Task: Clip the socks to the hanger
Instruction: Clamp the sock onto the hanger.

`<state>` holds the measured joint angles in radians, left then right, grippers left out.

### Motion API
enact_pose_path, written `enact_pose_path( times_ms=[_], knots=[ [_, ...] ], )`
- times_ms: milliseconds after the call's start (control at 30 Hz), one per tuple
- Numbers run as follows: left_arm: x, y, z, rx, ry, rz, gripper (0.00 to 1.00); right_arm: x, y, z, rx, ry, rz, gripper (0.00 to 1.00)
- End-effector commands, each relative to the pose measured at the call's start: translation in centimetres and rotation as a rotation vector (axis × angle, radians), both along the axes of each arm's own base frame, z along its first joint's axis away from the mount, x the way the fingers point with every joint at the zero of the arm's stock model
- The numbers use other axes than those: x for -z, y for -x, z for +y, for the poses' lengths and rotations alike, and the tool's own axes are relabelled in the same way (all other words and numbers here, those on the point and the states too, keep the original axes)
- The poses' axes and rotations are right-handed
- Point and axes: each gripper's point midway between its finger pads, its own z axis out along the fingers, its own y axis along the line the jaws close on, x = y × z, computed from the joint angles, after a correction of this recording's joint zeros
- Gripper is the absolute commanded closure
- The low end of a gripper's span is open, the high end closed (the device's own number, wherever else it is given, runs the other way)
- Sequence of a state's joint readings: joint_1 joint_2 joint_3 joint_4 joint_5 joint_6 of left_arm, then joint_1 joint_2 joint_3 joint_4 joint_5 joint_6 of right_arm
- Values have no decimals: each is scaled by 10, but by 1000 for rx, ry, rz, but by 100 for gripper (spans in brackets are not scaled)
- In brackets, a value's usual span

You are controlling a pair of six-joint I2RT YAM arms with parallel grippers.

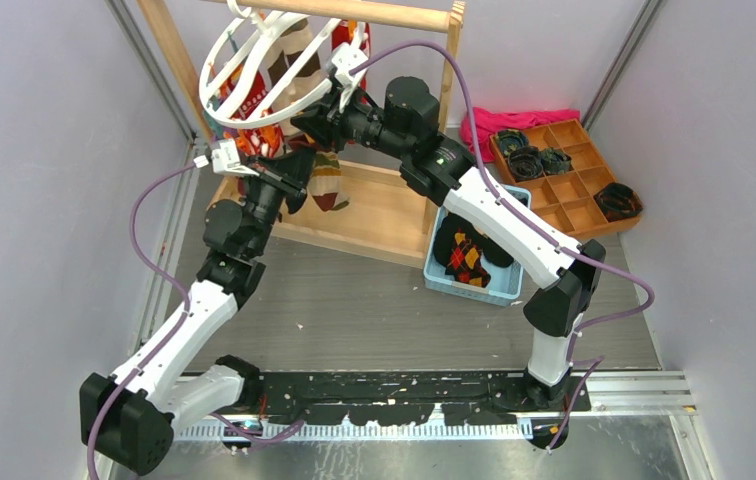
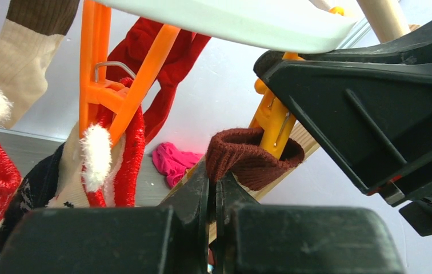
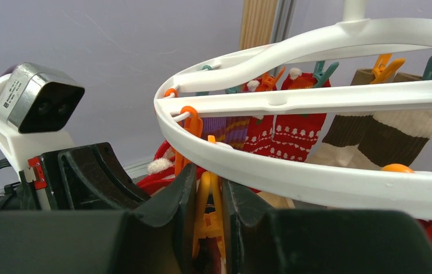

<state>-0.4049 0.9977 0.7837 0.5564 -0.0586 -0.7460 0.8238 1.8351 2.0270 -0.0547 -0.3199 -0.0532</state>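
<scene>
Left gripper (image 2: 212,191) clenched on the cuff of the brown sock (image 2: 248,157), held up just under the white hanger (image 3: 316,97), which hangs from the wooden rack (image 1: 354,12). Right gripper (image 3: 208,180) clamped around an orange clip (image 3: 204,200) hanging off the hanger rim. The clip tip sits at the sock's cuff opening. Other socks (image 3: 291,128) are clipped along the hanger. More socks lie in the blue basket (image 1: 469,290) on the table (image 1: 354,310), right of the rack.

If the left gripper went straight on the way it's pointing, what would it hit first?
Most likely the yellow clip, right above the brown sock cuff pinched in the left gripper, though depth is unclear.
</scene>
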Motion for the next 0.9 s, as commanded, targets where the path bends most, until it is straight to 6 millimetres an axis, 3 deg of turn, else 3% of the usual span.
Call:
enact_pose_path(
  times_ms=[0, 233, 467, 867],
  knots=[
    [-47, 20, 3, 47, 71, -117, 100, -7, 15, 4, -51, 5, -22, 99],
    [-48, 21, 1, 61, 85, -121, 100, -8, 16, 4, -51, 2, -26, 95],
    [-38, 13, 2, 49, 77, -95, 100, -14, 20, 3, -68, -7, -22, 68],
    [-31, 7, 8, 12, 81, -71, 92, -21, 27, -4, -72, -8, -17, 43]
  ],
)
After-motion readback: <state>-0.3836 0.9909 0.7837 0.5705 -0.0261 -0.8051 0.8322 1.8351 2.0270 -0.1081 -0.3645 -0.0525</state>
